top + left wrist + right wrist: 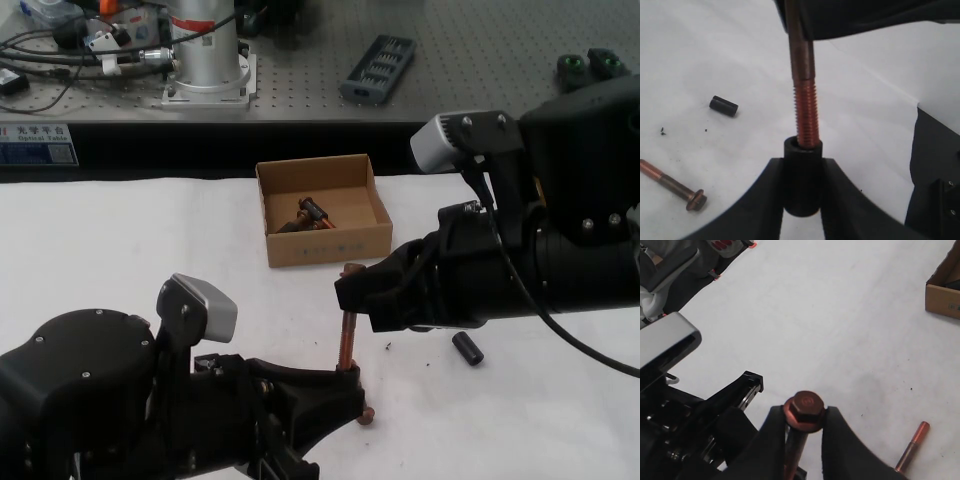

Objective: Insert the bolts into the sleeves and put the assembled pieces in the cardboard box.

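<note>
Left gripper [802, 172]: I see it clamped on the upright sleeve [802, 195], lower centre of the high view.
Right gripper [805, 427]: pinched on the bolt [347, 330], whose tip is entering the sleeve.
Cardboard box [330, 246]: mid-frame, above them.

White sheet [100, 250] lay across the near surface, perforated metal table [480, 70] stood behind it, silver post [205, 40] rose from a base plate [205, 92], tangled cables [50, 50] sprawled beside it, dark slotted tray [378, 68] lay farther along.
</note>
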You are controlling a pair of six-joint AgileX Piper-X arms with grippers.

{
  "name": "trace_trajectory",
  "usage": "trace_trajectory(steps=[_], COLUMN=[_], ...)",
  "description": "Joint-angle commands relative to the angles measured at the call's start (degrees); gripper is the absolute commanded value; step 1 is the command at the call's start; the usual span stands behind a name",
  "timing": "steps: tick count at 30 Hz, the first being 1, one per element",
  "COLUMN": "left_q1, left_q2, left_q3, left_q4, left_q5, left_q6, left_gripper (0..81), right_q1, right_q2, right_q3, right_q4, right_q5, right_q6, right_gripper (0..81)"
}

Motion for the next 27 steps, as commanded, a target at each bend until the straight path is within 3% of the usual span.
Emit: trace_trajectory(steps=[1,27], left_q1=[-0.16,-0.16], left_q2=[0.13,0.13], left_q3=[-0.55,-0.55], left_q4=[-1.63,-4.0], left_q5=[0.52,-0.41], left_q6=[-0.54,-2.57], left_gripper=[12.8,12.8], right_q1=[-0.04,-0.75], right_q2=[-0.84,-0.84], right_q3=[-0.19,-0.15], right_q4=[-0.2,1.02], right_q5=[-0.29,0.15], right_q6=[-0.45,-1.06], right_gripper=[2.2,2.2])
